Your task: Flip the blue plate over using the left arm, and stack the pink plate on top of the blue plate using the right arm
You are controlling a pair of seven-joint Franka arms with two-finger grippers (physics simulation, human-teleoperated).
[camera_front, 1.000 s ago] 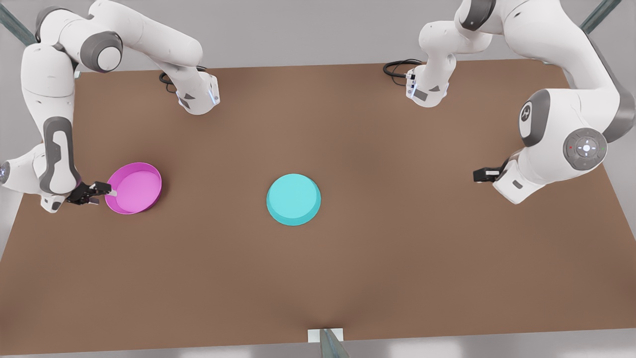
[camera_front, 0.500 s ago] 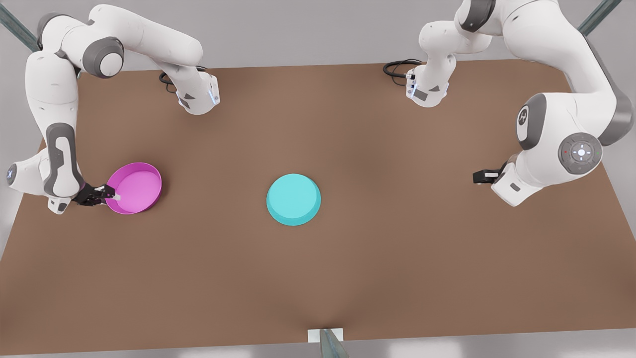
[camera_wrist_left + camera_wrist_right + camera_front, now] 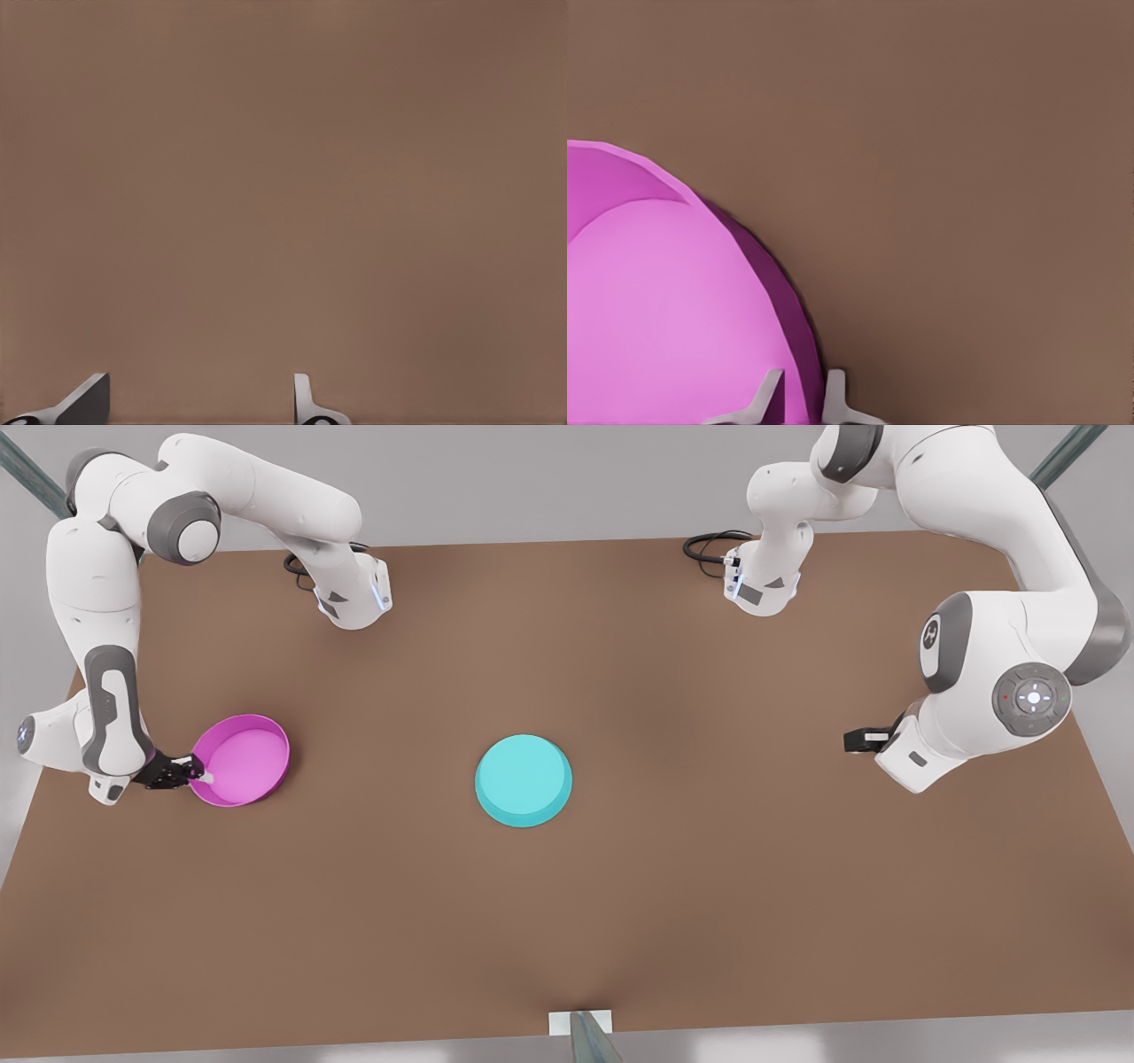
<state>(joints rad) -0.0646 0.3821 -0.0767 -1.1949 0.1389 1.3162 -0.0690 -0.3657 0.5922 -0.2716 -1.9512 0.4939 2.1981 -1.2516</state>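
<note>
Right gripper [image 3: 799, 397] is pinching the pink plate [image 3: 241, 760] rim; left gripper [image 3: 199, 400] is hanging spread wide, well apart from the smooth round blue plate [image 3: 523, 779].

We see a plain matte brown rectangular tabletop [image 3: 620, 903], pale grey floor [image 3: 532, 505] beyond, soft even light.

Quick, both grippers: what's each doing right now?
Right gripper: shut on the pink plate rim.
Left gripper: open, holding nothing, over bare table.

Left tool [image 3: 202, 400], fingers [image 3: 87, 398] spread, over bare table [image 3: 283, 177]
</note>
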